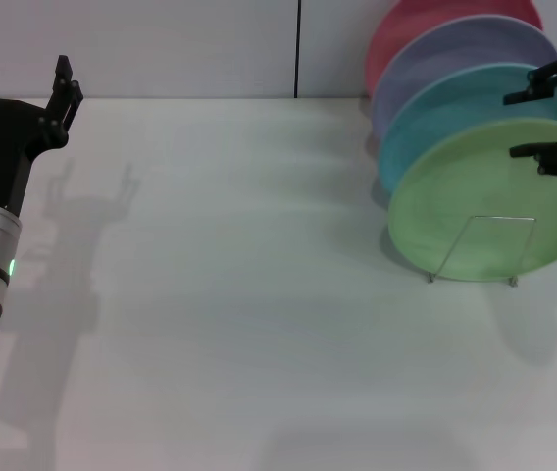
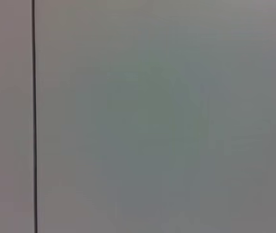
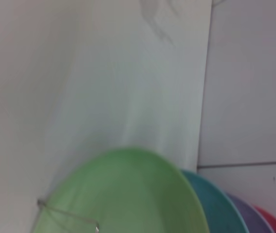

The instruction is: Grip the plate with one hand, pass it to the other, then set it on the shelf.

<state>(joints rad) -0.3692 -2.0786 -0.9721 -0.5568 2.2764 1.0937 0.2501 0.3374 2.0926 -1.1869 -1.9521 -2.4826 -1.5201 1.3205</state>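
In the head view, no brand, label or writing can be read on anything. The shelf [image 1: 482,250] is seen on the white table [image 1: 239,294] at the right, and four plates are held in it on edge, one behind another and leaning back. The plate [image 1: 475,201], light green, is stood at the front, behind a bent-wire loop. Directly behind it are the sky-blue plate [image 1: 445,98], the lavender plate [image 1: 455,54] and, last, a red plate [image 1: 435,18]. The right gripper [image 1: 541,123] is held at the upper right edge of the green plate, its fingers apart and closed on nothing. The left gripper [image 1: 22,78] is raised at the far left, well away from the plates, with its fingers spread and nothing between them.

In the left wrist view, only a pale surface crossed by a thin dark line is shown.

In the right wrist view, the green plate [image 3: 128,194] is seen with the wire loop [image 3: 67,216] across its face, and the rims of the blue [image 3: 220,204], lavender [image 3: 249,216] and red [image 3: 274,222] plates are seen behind it. The gripper's own fingers are not shown here.
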